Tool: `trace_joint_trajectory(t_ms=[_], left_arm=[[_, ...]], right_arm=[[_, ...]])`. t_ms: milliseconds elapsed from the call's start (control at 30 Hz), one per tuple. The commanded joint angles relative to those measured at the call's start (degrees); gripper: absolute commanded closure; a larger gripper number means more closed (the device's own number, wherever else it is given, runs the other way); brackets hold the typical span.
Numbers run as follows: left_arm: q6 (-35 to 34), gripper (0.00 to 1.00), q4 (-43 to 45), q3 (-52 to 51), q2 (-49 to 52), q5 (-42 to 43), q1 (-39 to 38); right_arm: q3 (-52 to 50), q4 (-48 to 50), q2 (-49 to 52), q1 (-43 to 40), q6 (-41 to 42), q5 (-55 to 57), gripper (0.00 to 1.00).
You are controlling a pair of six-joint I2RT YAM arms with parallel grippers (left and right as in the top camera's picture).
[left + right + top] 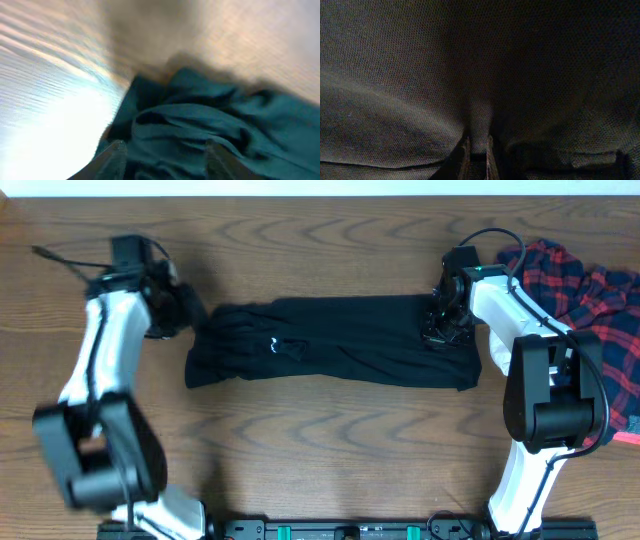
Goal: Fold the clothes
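Note:
A black garment (330, 345) lies spread lengthwise across the middle of the table. My left gripper (188, 315) is at its left end. In the left wrist view the fingers (165, 155) stand wide apart, open, well above the rumpled fabric (210, 125), which looks teal there; that view is blurred. My right gripper (440, 328) is at the garment's right end. In the right wrist view its fingers (477, 150) are nearly together and pinch a ridge of the dark cloth (420, 75), which fills the whole view.
A red and blue plaid shirt (590, 295) lies bunched at the right edge of the table, just behind my right arm. A black cable (60, 260) on my left arm sticks out at the far left.

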Motion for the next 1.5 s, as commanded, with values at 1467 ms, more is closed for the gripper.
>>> trace_joint_trajectory(t_ms=[1467], left_arm=[[10.1,0.28,-6.4,0.8,27.3,27.6,11.9]], right_arm=[[-0.8,0.9,2.5,0.5,0.5,2.3,0.90]])
